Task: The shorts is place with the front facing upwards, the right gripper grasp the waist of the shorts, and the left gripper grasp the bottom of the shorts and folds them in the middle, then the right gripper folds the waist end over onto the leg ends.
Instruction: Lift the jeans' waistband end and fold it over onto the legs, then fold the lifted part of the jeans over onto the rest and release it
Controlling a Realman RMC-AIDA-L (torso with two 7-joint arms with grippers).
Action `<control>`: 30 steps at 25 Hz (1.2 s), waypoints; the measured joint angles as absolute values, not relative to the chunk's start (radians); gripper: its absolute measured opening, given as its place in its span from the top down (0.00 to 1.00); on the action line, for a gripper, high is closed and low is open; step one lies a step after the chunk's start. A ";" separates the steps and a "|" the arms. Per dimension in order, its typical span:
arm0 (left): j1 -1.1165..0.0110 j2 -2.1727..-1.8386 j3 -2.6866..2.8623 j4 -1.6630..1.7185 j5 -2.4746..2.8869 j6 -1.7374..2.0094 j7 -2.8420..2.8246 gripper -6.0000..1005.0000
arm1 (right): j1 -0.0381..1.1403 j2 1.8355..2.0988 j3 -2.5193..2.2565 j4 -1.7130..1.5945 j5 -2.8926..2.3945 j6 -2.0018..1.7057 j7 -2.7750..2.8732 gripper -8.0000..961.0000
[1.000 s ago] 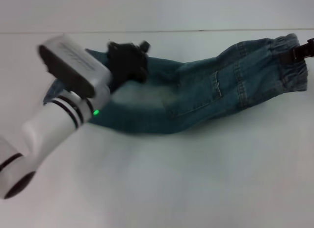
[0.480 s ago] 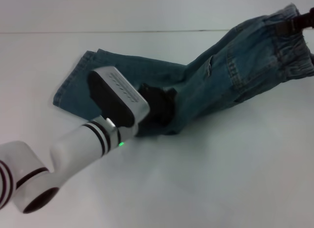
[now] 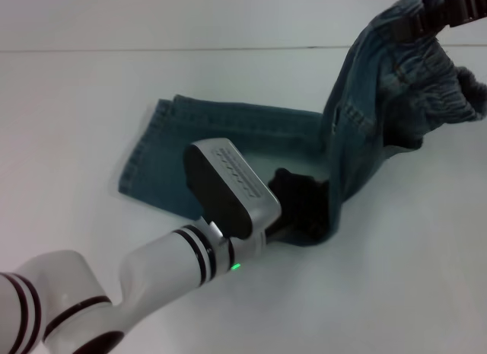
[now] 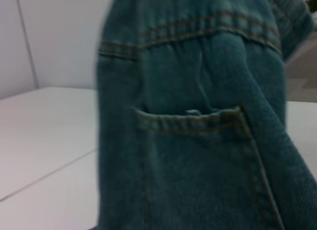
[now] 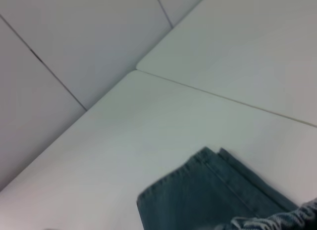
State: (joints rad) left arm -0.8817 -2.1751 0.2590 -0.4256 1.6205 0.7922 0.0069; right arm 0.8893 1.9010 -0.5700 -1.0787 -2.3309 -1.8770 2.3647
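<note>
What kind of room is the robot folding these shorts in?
Probably a robot test lab, not a home. The shorts lie on a plain white table with nothing homely around, bare pale wall panels stand behind it, and the left gripper pushes against the denim that the right gripper holds.

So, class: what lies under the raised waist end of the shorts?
Under the waist, held up by the right gripper, is bare white table. The leg ends lie flat to the left. The left gripper covers the fold beneath it.
</note>
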 joint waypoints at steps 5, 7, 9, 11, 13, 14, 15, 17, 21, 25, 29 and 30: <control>-0.845 -2.175 0.137 -0.468 1.796 0.771 0.004 0.99 | 0.911 1.910 -0.584 -1.079 -2.329 -1.878 2.365 0.90; -0.835 -2.175 0.113 -0.483 1.839 0.766 0.003 0.99 | 0.915 1.913 -0.593 -1.079 -2.328 -1.876 2.363 0.90; -0.825 -2.175 0.091 -0.498 1.872 0.758 0.003 0.99 | 0.916 1.914 -0.606 -1.074 -2.328 -1.868 2.361 0.90; -0.815 -2.175 0.077 -0.505 1.885 0.755 0.005 0.99 | 0.915 1.914 -0.616 -1.068 -2.327 -1.860 2.357 0.90; -0.805 -2.175 0.065 -0.505 1.886 0.756 0.006 0.99 | 0.912 1.915 -0.624 -1.061 -2.327 -1.857 2.352 0.90; -0.797 -2.175 0.055 -0.502 1.887 0.758 0.006 0.99 | 0.910 1.915 -0.627 -1.056 -2.327 -1.853 2.350 0.90; -0.784 -2.175 0.042 -0.496 1.887 0.763 0.007 0.99 | 0.908 1.915 -0.629 -1.051 -2.327 -1.849 2.347 0.90; -0.760 -2.175 0.022 -0.482 1.888 0.780 0.008 0.99 | 0.905 1.914 -0.632 -1.038 -2.328 -1.842 2.340 0.90; -0.690 -2.175 -0.008 -0.442 1.888 0.866 0.004 0.99 | 0.903 1.911 -0.632 -1.003 -2.330 -1.833 2.325 0.88; -0.604 -2.175 -0.032 -0.400 1.889 0.994 0.002 0.99 | 0.904 1.910 -0.636 -0.966 -2.332 -1.810 2.308 0.87; -0.521 -2.175 -0.076 -0.355 1.887 1.127 -0.013 0.99 | 0.924 1.914 -0.670 -0.893 -2.330 -1.758 2.282 0.85; -0.508 -2.175 -0.086 -0.349 1.887 1.152 -0.018 0.99 | 0.930 1.916 -0.684 -0.874 -2.330 -1.741 2.275 0.85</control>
State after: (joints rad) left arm -0.5082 -2.1754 -0.0861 -0.3485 1.8866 1.1518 -0.0184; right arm 0.9304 1.9164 -0.6844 -0.8745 -2.3298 -1.7407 2.2748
